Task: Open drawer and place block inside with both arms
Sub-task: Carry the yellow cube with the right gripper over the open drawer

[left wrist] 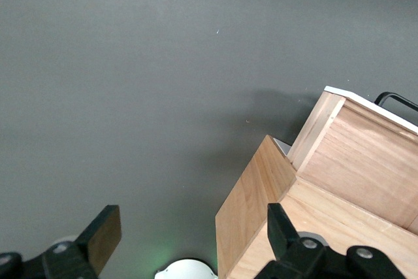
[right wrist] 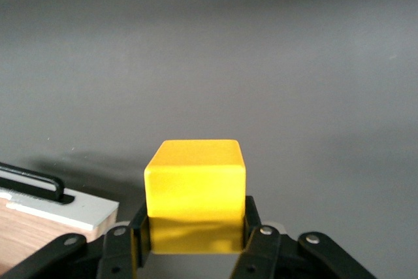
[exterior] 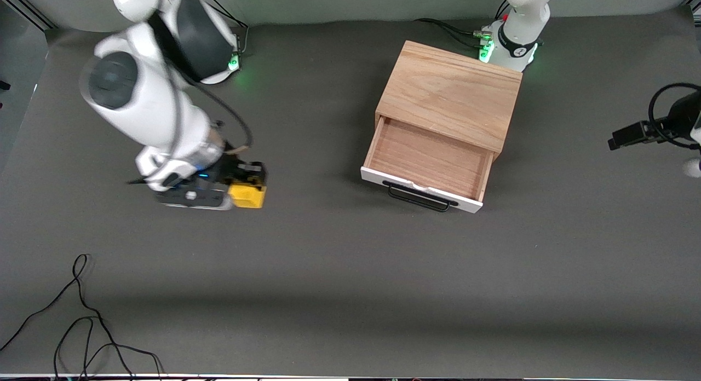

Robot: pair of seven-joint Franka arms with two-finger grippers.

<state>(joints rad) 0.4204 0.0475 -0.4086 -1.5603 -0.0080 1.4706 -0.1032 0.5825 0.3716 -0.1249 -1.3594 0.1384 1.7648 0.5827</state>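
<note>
Drawer [exterior: 427, 165] is pulled well out of the oak box [exterior: 452, 93], wood floor showing and nothing in it, white front panel and black bar handle [exterior: 419, 197] facing the front camera. Right gripper [exterior: 249, 186] has its fingers [right wrist: 251, 240] clamped on the yellow block [exterior: 247, 195], one on each side, and it is held high over the bare desk [exterior: 350, 271] toward the right arm's end, well apart from the drawer. In the right wrist view the block [right wrist: 194, 194] fills the middle, with the drawer's front corner off at the edge. Left gripper [left wrist: 189, 240] is up beside the box at the left arm's end, fingers [left wrist: 104, 233] spread wide and holding nothing.
</note>
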